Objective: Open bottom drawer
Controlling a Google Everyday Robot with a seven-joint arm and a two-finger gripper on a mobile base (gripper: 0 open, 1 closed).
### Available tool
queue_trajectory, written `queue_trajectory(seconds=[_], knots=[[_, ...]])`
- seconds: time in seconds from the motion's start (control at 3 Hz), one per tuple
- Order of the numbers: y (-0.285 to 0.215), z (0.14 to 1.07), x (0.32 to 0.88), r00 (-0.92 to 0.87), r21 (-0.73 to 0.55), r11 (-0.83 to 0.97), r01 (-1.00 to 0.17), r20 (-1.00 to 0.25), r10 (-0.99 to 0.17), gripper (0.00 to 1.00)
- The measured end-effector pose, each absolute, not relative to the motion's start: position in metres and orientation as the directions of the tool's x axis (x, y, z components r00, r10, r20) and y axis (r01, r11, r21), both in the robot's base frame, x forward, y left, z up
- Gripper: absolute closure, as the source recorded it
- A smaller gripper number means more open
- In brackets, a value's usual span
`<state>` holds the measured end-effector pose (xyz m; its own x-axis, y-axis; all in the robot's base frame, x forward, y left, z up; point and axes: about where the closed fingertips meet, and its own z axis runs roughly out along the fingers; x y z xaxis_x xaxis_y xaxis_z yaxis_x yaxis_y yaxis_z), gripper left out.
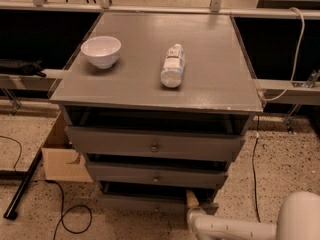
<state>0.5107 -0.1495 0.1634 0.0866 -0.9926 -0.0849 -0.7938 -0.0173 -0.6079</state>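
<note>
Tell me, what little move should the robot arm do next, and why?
Probably pull the bottom drawer straight out, toward the camera. The gripper sits low against that drawer's front, right of centre, and only a narrow dark gap shows above the front, so it seems hardly open.
</note>
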Motion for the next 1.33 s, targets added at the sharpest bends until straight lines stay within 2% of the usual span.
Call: queue_trajectory(seconds=[0.33,1.33], knots=[[-0.142,0.157,0.504,0.120,-0.582,-0.013,-0.813,-0.145,-0.982,0.00],[-0.139,0.178,0.530,0.117,-0.582,-0.039,-0.813,-0.098,-0.988,0.00]])
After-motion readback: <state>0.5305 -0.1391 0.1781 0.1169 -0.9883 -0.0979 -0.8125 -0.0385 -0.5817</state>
